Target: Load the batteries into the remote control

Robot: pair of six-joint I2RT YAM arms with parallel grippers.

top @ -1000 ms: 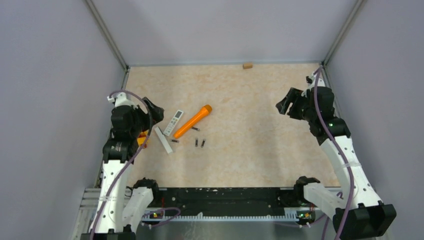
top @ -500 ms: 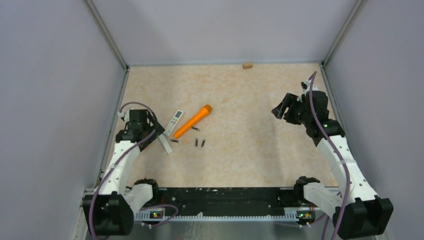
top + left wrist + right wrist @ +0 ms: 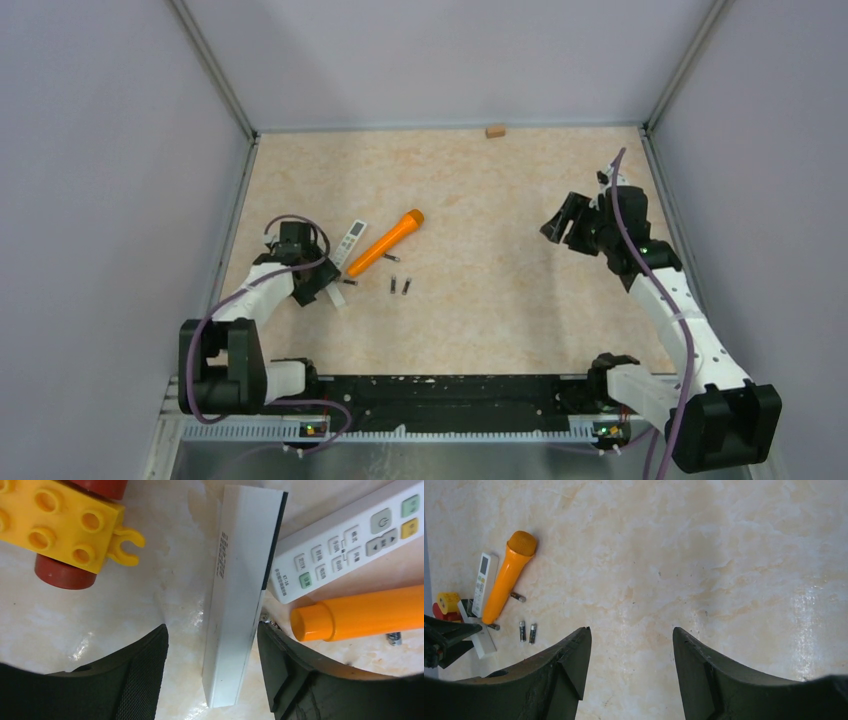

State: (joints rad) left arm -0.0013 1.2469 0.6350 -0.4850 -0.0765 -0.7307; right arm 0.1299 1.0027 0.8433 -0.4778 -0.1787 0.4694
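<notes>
The white buttoned remote control [image 3: 350, 241] lies at the left, but at the upper right in the left wrist view [image 3: 350, 545]. A long white bar with a dark face [image 3: 240, 605] lies beside it. My left gripper [image 3: 316, 284] is low over this bar and open [image 3: 212, 630], a finger on each side, the right one close to the bar. Several small dark batteries lie near the orange tube [image 3: 386, 243]: two side by side [image 3: 399, 286], one by the tube [image 3: 392, 258], one by the bar [image 3: 348, 282]. My right gripper [image 3: 562, 222] is open and empty [image 3: 631, 630], far to the right.
A yellow toy brick with red wheels [image 3: 60, 525] sits just left of the white bar. A small tan block [image 3: 494, 130] lies at the back wall. Grey walls enclose the table on three sides.
My left arm has come down and forward, so its open fingers now straddle the white bar. My right gripper has shifted slightly left and lower.
</notes>
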